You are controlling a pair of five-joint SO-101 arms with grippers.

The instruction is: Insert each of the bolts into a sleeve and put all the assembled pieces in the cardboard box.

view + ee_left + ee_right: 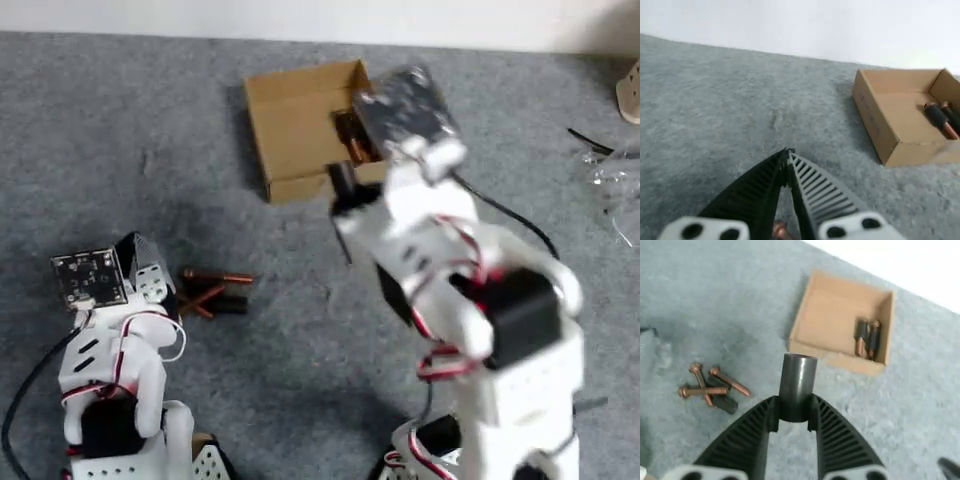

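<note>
Partly done. Two assembled pieces (pixel 867 339) already lie side by side in the cardboard box (pixel 840 359), against one side wall. In the high view the box sits upper centre of the frame.

Still to do: three loose copper bolts (pixel 710 382) lie crossed in a pile on the grey mat (pixel 120 130), left of centre in the high view and just right of the left arm. At least one dark loose sleeve (pixel 725 402) lies under them.

The right gripper (pixel 792 407) is clamped on a black sleeve (pixel 797 377). It is held upright with the open end up, and no bolt is in it yet. So by my judgement at least three insertions and three drops into the box remain.

The left gripper (pixel 788 156) has its fingers pressed together at the tips, above the mat. A copper bit shows low between the fingers; I cannot tell whether it is a gripped bolt or something lying beneath.

Hard to make out:
- The right arm covers the box's right side and its own claw in the high view.
- The sleeve count in the pile is unclear, since the dark shapes overlap.
- Clear, thin clutter at the far right edge of the high view is unidentifiable.
</note>
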